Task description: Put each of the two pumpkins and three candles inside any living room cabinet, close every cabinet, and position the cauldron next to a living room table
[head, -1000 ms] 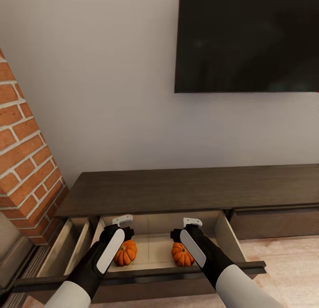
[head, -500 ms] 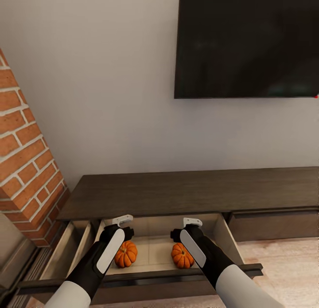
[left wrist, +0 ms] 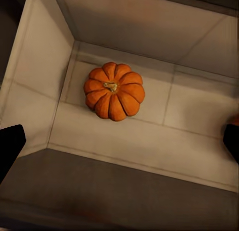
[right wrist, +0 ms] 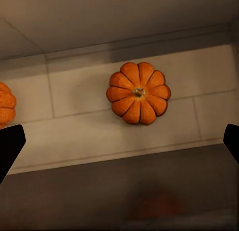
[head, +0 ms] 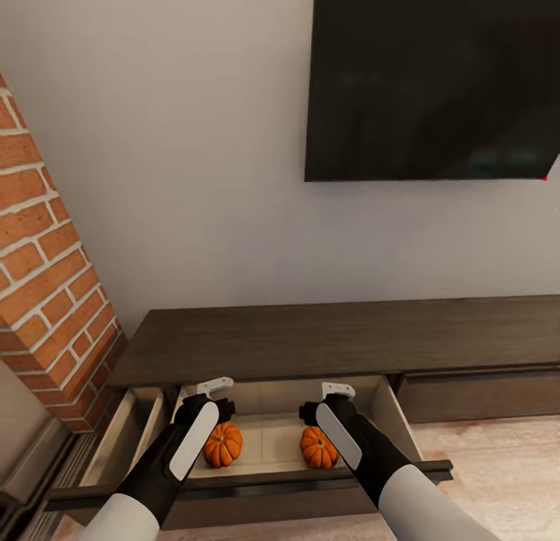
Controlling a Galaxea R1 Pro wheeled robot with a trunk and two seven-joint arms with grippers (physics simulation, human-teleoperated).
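A living room: wall-mounted television (head: 432,78) above a low cabinet (head: 334,339) (brick fireplace (head: 47,268) alongside).

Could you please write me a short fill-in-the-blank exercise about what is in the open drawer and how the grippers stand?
1. The open drawer of the cabinet holds ____ pumpkins.
2. The left pumpkin and the right pumpkin rest on the drawer's pale ____.
3. The left gripper and the right gripper hang above the pumpkins, both ____ and holding nothing.
4. On the wall above the cabinet hangs a dark ____.

Missing words: two; floor; open; screen
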